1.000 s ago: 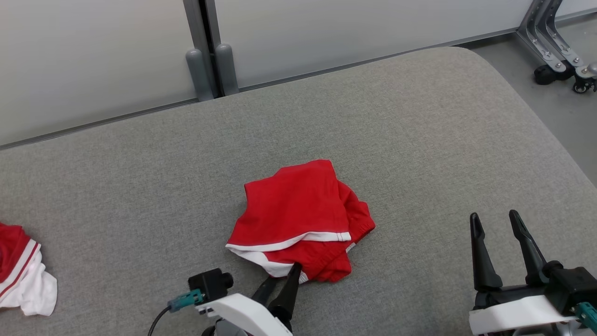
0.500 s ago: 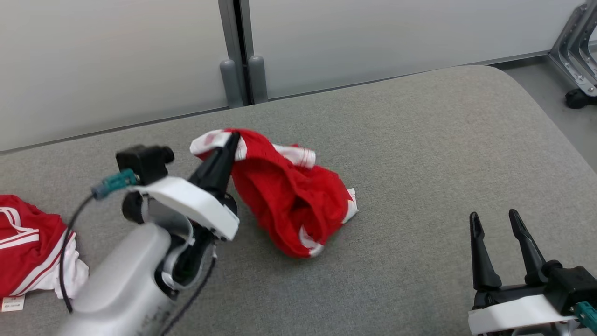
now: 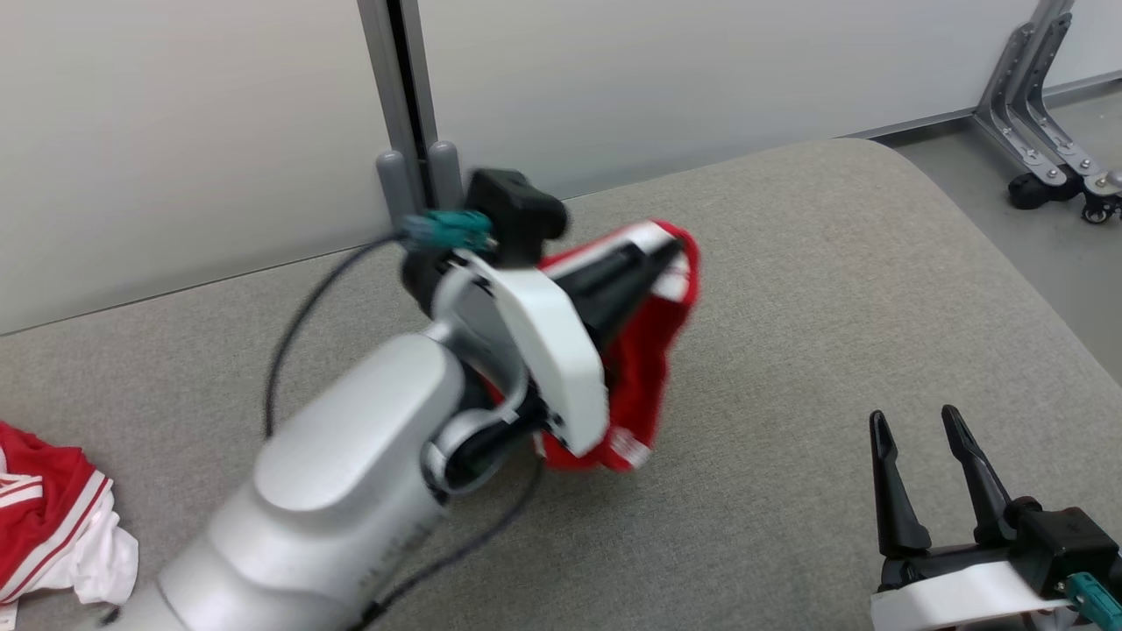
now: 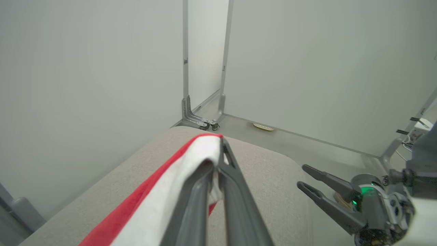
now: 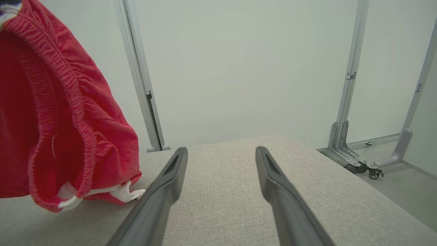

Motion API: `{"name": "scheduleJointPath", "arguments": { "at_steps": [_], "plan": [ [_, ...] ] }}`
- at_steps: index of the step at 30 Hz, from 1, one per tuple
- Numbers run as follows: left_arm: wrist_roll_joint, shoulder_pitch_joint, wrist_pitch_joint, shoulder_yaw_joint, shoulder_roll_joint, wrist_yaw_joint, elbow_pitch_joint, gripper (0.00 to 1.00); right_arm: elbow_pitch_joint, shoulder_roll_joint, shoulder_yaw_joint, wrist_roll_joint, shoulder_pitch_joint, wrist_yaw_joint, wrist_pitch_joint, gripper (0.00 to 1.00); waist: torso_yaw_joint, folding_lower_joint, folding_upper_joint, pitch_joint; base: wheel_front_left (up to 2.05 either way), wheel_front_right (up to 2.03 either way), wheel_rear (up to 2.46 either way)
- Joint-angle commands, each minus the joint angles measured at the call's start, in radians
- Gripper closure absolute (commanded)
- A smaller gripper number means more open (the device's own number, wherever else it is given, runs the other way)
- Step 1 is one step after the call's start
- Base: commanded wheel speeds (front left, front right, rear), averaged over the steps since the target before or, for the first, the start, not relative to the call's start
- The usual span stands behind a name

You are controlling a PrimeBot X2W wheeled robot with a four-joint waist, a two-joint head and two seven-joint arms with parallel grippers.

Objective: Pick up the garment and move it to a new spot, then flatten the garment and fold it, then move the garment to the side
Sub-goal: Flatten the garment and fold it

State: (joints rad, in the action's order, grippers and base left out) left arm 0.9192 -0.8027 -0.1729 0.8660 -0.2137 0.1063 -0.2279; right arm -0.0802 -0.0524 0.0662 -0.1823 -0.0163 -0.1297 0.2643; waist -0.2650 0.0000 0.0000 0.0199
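Grey cushion (image 3: pixel 789 289), red garment (image 3: pixel 644 368) pinched between left fingers (image 4: pixel 235 194), hanging

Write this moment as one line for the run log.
phase: pick and move | left gripper: shut on red garment, cloth hanging | right gripper: open, holds nothing | surface: grey cushion

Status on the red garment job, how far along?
Done: pick-up. The left gripper is shut on the red-and-white fabric garment, which hangs from it over the grey padded surface. In hand: carrying it to a new spot. Left: set down, flatten, fold, move aside. The right gripper is open and holds nothing.
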Motion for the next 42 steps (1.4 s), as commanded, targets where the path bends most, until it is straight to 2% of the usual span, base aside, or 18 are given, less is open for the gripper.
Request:
{"name": "scheduleJointPath", "arguments": {
  "at_steps": [1,4,7,12,13,14,16,18,21,23,25,30,33,36,39,42],
  "plan": [
    [0.009,0.035,0.002,0.033,0.021,0.008,-0.021,1.00,-0.002,-0.005,-0.001,-0.004,-0.007,-0.002,0.001,0.00,-0.007,0.0000,0.0000,0.002,0.00,0.00,0.00],
    [0.021,0.110,0.030,0.118,0.092,0.017,-0.079,1.00,-0.007,-0.004,0.006,-0.007,0.001,-0.002,0.001,0.00,-0.020,0.0000,0.0000,0.006,0.00,0.00,0.00],
    [0.047,0.176,0.060,0.163,0.124,0.021,-0.121,1.00,-0.008,-0.004,0.005,-0.010,0.004,-0.002,0.000,0.00,-0.026,0.0000,0.0000,0.008,0.00,0.00,0.00],
    [0.081,0.284,0.175,0.240,0.156,0.024,-0.212,1.00,-0.008,-0.007,-0.007,-0.005,-0.009,-0.002,0.000,0.00,-0.012,0.0000,0.0000,0.019,0.00,0.00,0.00],
    [0.083,0.292,0.203,0.245,0.158,0.024,-0.225,0.91,-0.005,-0.008,-0.011,-0.005,-0.008,-0.002,0.001,0.00,-0.007,0.0000,0.0000,0.022,0.00,0.00,0.00],
    [0.096,0.301,0.231,0.256,0.161,0.024,-0.220,0.68,-0.004,-0.009,-0.013,-0.004,-0.008,-0.002,0.000,0.00,-0.002,0.0000,0.0000,0.023,0.00,0.00,0.00],
    [0.144,0.316,0.273,0.272,0.164,0.025,-0.189,0.00,-0.005,-0.012,-0.012,-0.001,-0.009,-0.002,0.000,0.00,0.009,0.0000,0.0000,0.020,0.00,0.00,0.00],
    [0.197,0.321,0.296,0.289,0.160,0.025,-0.161,0.00,-0.006,-0.015,-0.007,0.000,-0.004,-0.002,0.000,0.00,0.015,0.0000,0.0000,0.017,0.00,0.00,0.00],
    [0.297,0.342,0.264,0.321,0.162,0.026,-0.114,0.00,-0.005,-0.015,-0.004,0.002,0.002,-0.002,0.000,0.00,0.023,0.0000,0.0000,0.011,0.00,0.00,0.00],
    [0.307,0.338,0.238,0.339,0.158,0.026,-0.108,0.00,-0.003,-0.015,-0.006,0.002,0.002,-0.002,0.001,0.00,0.028,0.0000,0.0000,0.007,0.00,0.00,0.00],
    [0.282,0.341,0.245,0.346,0.119,0.011,-0.110,0.00,0.001,-0.015,-0.010,0.002,-0.005,-0.002,0.000,0.00,0.032,0.0000,0.0000,0.003,0.00,0.00,0.00],
    [0.224,0.370,0.283,0.318,0.004,-0.141,-0.116,0.00,0.008,-0.014,-0.018,0.004,-0.022,-0.002,0.000,0.00,0.041,0.0000,0.0000,-0.005,0.00,0.00,0.00],
    [0.233,0.398,0.241,0.322,-0.083,-0.198,-0.070,0.00,0.011,-0.013,-0.019,0.005,-0.029,-0.002,0.000,0.00,0.040,0.0000,0.0000,-0.006,0.00,0.00,0.00],
    [0.267,0.433,0.271,0.259,-0.150,-0.273,-0.019,0.00,0.016,-0.013,-0.027,0.004,-0.028,-0.002,0.001,0.00,0.042,0.0000,0.0000,-0.001,0.00,0.00,0.00],
    [0.287,0.462,0.293,0.224,-0.167,-0.336,-0.017,0.00,0.020,-0.012,-0.033,0.005,-0.026,-0.002,0.000,0.00,0.047,0.0000,0.0000,0.006,0.00,0.00,0.00],
    [0.308,0.459,0.282,0.208,-0.147,-0.355,-0.047,0.00,0.018,-0.011,-0.026,0.006,-0.021,-0.002,0.001,0.00,0.047,0.0000,0.0000,0.014,0.00,0.00,0.00]
  ]
}}
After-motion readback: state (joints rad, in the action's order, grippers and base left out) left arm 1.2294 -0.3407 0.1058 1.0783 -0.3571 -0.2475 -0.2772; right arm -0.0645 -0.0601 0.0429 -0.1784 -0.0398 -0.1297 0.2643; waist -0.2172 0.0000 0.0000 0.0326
